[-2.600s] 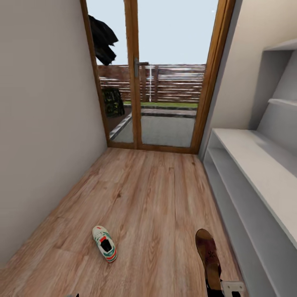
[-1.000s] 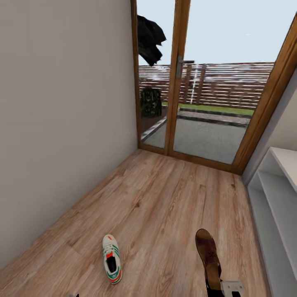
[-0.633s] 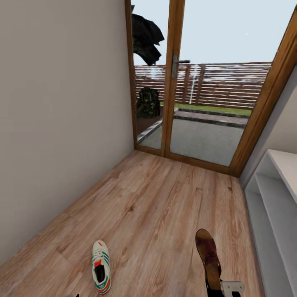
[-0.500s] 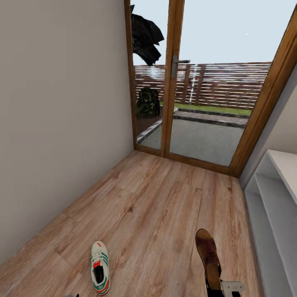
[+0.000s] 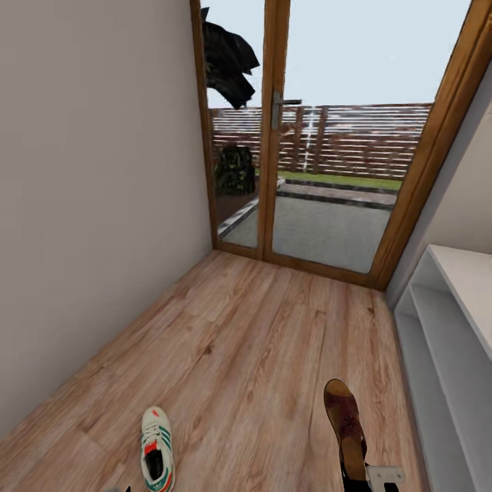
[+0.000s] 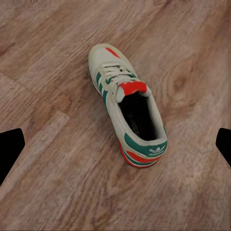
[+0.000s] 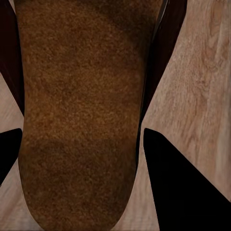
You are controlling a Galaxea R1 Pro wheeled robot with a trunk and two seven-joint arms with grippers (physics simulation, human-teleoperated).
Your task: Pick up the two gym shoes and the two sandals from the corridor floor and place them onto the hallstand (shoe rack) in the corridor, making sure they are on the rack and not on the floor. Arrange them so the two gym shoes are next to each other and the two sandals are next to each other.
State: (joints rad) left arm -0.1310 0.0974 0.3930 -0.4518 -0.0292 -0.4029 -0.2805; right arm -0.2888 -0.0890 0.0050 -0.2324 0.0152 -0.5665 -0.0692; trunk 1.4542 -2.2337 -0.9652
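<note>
One white gym shoe point(image 5: 156, 458) with green stripes lies on the wood-plank corridor floor point(image 5: 260, 355), low at the left of the head view. The left wrist view has this gym shoe point(image 6: 127, 108) straight below my left gripper point(image 6: 116, 148). That gripper is open, its dark fingertips point(image 6: 9, 151) wide apart on either side and clear of the shoe. My right gripper point(image 5: 374, 478) is shut on a dark brown sandal point(image 5: 345, 427), which sticks out forward above the floor. In the right wrist view the sandal point(image 7: 82, 120) sits between the black fingers point(image 7: 183, 183). The white hallstand point(image 5: 454, 321) runs along the right wall.
A plain wall point(image 5: 89, 225) closes the left side. A wood-framed glass door point(image 5: 321, 137) ends the corridor ahead, with a yard and fence behind it. Bare floor stretches between the shoe, the door and the hallstand.
The camera has swung left and shifted, so the hallstand slid toward the right edge and the gym shoe moved lower left in view. The sandal stays held in my right gripper.
</note>
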